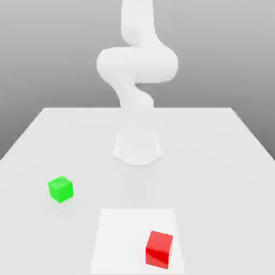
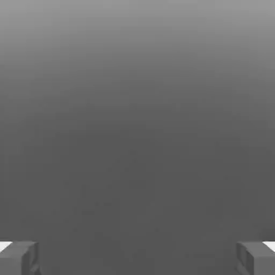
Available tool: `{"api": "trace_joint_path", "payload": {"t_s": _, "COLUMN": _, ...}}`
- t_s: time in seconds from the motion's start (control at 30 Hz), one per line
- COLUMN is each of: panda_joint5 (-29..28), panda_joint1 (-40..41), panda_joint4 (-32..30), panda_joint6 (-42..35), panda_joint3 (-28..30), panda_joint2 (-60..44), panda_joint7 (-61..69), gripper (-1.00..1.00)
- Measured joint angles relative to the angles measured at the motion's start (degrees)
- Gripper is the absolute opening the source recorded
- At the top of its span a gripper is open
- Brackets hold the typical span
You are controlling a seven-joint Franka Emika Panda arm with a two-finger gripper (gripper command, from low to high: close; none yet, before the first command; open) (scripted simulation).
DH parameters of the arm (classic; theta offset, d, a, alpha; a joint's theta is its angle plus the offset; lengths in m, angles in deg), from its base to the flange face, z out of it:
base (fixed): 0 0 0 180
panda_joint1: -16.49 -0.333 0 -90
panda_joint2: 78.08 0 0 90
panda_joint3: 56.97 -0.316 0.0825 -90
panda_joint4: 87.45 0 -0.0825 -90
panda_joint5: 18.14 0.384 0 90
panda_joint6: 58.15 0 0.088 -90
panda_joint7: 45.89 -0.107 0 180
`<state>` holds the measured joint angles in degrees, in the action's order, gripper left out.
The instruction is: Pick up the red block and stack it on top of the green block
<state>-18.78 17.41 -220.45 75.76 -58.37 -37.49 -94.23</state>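
Jaws stand wide and empty, fingertips (image 2: 21,259) far apart, ready for grasping. Red block (image 1: 159,249) sits at five o'clock on the tabletop (image 1: 215,161), green block (image 1: 60,189) at eight, well apart.

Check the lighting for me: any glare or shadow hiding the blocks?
Exterior view: even, soft light, no glare; red block and green block read clearly on the pale table. Hand view: a plain grey gradient behind the open gripper.
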Motion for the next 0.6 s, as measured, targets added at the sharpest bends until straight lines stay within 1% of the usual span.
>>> {"api": "trace_joint_path", "payload": {"t_s": 0.4, "panda_joint5": -3.39, "panda_joint1": 3.57, "panda_joint4": -5.86, "panda_joint6": 10.3, "panda_joint3": -5.83, "panda_joint2": -25.33, "panda_joint7": -12.3, "gripper": 0.0}}
{"api": "trace_joint_path", "payload": {"t_s": 0.6, "panda_joint5": -4.57, "panda_joint1": 3.6, "panda_joint4": -8.76, "panda_joint6": 15.42, "panda_joint3": -7.01, "panda_joint2": -37.77, "panda_joint7": -18.04, "gripper": 0.0}}
